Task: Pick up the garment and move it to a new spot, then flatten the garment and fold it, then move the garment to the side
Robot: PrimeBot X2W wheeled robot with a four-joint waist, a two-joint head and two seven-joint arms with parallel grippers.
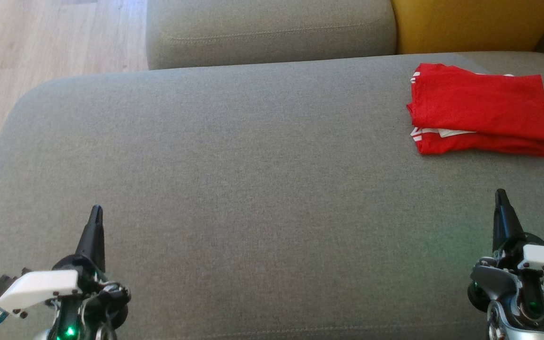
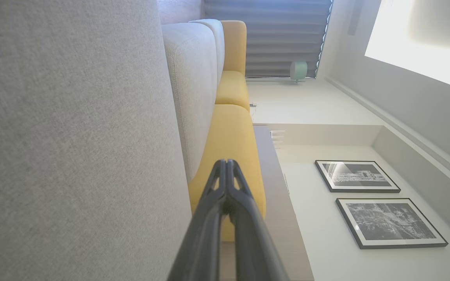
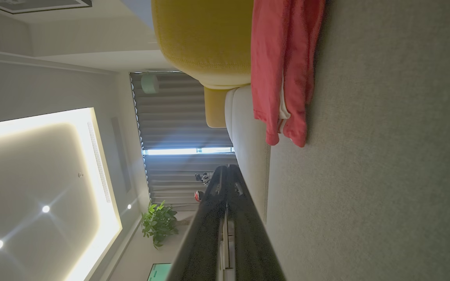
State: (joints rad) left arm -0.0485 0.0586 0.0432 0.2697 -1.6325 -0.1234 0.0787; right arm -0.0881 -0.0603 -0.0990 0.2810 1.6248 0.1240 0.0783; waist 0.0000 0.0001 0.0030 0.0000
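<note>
Claws, pair, nearest the lens. Left claw (image 1: 96,212): two long dark fingers pressed together, clenched on nothing, at the lower left of the head view over the seat. Right claw (image 1: 501,196): likewise clenched and empty, at the lower right, short of the garment and apart from it.

Item 1, the task's thing. Red fabric garment with white trim (image 1: 482,111): folded into a compact, roughly rectangular stack, lying flat at the far right of the seat, near the back cushions. White edging shows at its left side and between the layers. The right wrist view gives the same stack edge-on (image 3: 283,70), resting on the seat with nothing gripping it.

Item 2. Broad grey woven-fabric sofa seat (image 1: 253,165): carries the garment.

Item 3. Grey fabric back cushion (image 1: 272,33), with a mustard-yellow cushion (image 1: 470,23) just behind the garment.

Item 4. Pale wood plank floor (image 1: 40,38), upper left.

Item 5. Two black-framed monochrome prints (image 2: 356,176) on a white wall, and a green potted plant (image 3: 158,222) beyond.

Progress, as judged: the garment reads as already flattened, folded and set to the side, with both claws free of it. Little or nothing appears left, except perhaps squaring its slightly uneven left edge.

Markings: no brand, label or legible writing. The white stripes are pattern only, and the prints are too small to tell.
</note>
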